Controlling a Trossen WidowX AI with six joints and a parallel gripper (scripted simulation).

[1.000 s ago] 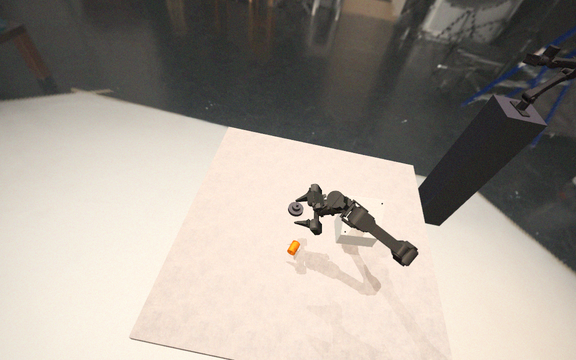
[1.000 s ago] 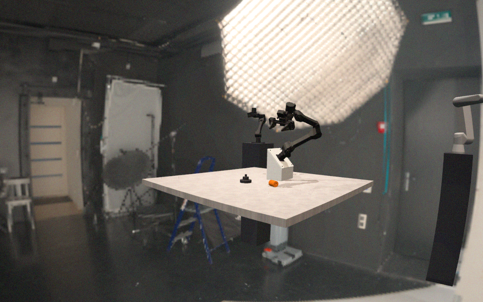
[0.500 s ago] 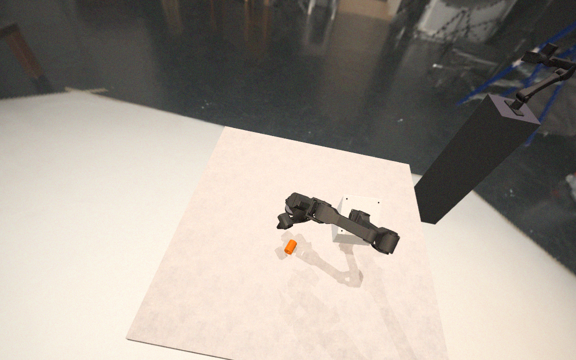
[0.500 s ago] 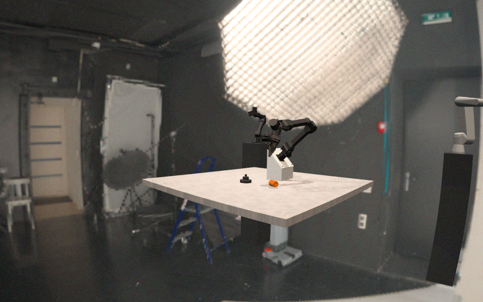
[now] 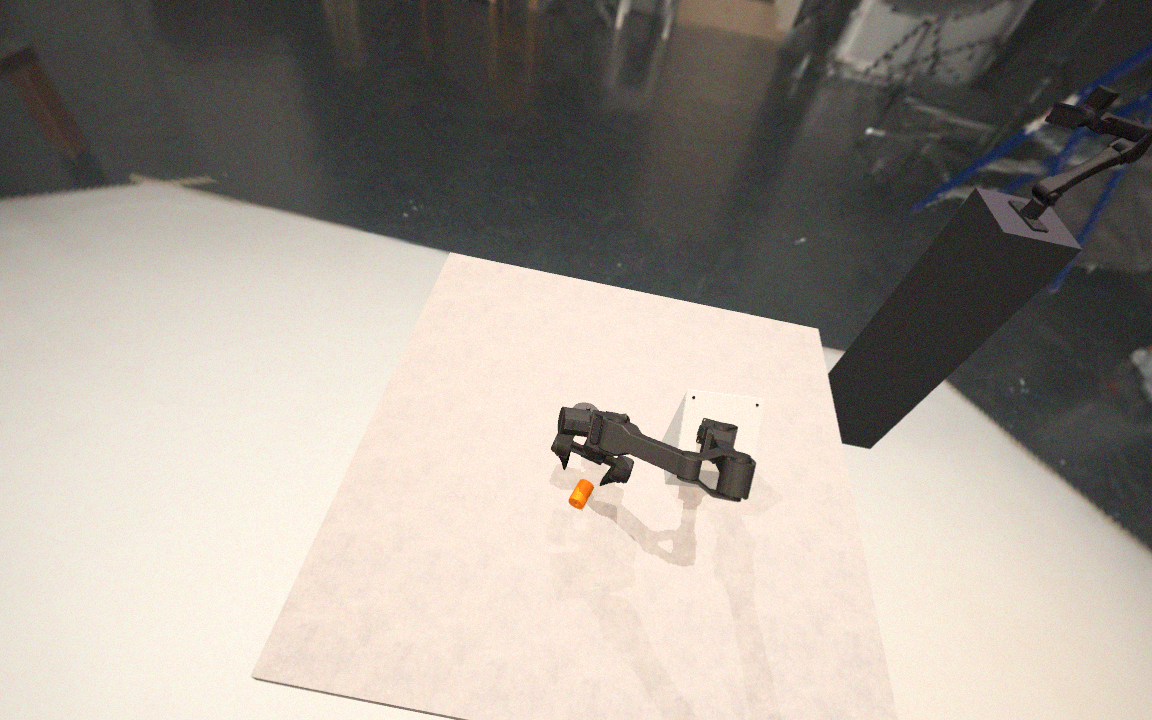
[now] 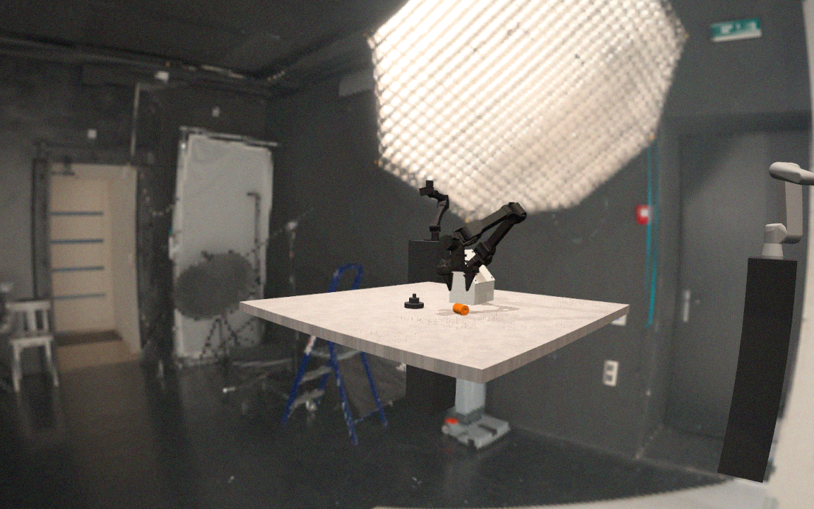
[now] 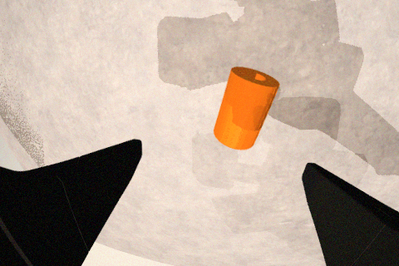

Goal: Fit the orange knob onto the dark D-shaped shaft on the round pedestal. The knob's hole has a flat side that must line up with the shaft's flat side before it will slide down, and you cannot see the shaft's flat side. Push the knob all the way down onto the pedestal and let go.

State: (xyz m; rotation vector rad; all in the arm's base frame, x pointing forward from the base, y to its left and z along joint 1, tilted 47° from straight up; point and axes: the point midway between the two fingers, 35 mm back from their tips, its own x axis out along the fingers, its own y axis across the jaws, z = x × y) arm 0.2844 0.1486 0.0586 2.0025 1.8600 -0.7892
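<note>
1. One orange knob point(image 5: 580, 494) point(image 6: 461, 309) point(image 7: 246, 109) lies on its side on the pale table point(image 5: 473, 573) point(image 6: 359, 329) point(image 7: 166, 208), off the shaft and apart from the pedestal.
2. Both fingers of the claw point(image 5: 584, 474) point(image 6: 458, 289) point(image 7: 222, 160) are spread wide, with nothing pinched between them.
3. The claw hangs above the table, pointing down; in the exterior view its fingertips sit higher than the knob.
4. In the wrist view the knob appears beyond the fingertips, across the gap separating them, somewhat nearer the right-hand side of that gap than the left; neither finger touches it.
5. The knob's long axis leans in that view, and one round end shows its hole; the flat side of the hole is too small to make out with certainty.
6. The dark round pedestal point(image 5: 584, 407) point(image 6: 413, 304) stands upright on the table, its bare shaft point(image 6: 414, 296) pointing up in the exterior view.
7. From the top, the arm point(image 5: 656, 452) point(image 6: 492, 230) hides most of the pedestal.
</note>
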